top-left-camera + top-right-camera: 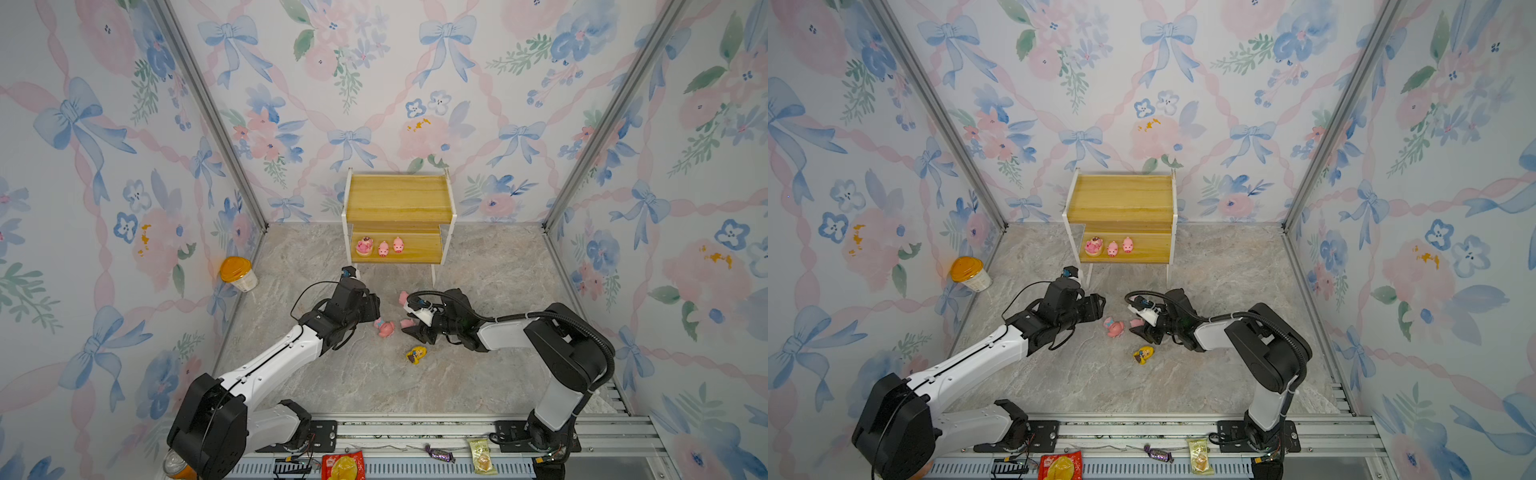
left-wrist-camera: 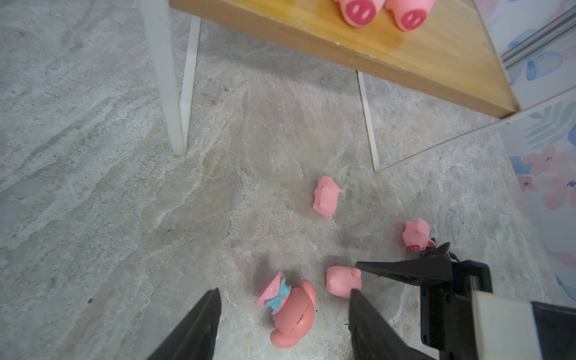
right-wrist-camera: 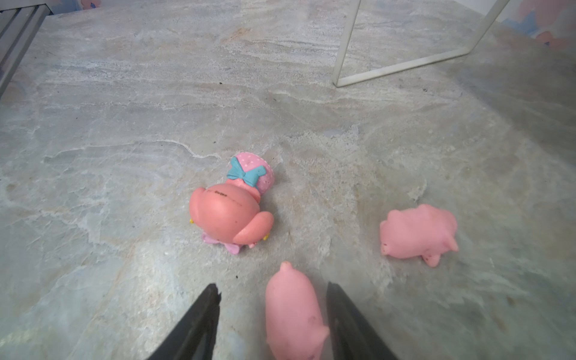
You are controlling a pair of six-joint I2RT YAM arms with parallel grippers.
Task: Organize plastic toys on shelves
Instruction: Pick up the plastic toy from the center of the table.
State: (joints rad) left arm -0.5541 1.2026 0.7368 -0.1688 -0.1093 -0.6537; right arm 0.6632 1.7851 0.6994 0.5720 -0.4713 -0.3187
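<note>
Tapered right hand (image 3: 273,287) astride smooth pig (image 3: 293,314)

From 7 o'clock the left arm (image 1: 266,370) stretches inward, left gripper (image 1: 375,309) aimed at 3 o'clock, jaws apart. The right gripper (image 1: 409,332) faces 9 o'clock, jaws parted.

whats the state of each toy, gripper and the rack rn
rack: upright
two pigs and another pink toy: standing on lower board
hatted figure: lying on its side
small pig: lying between right jaws, not clamped
yellow-haired doll: lying flat
cup: upright
left gripper: open
right gripper: open
</note>
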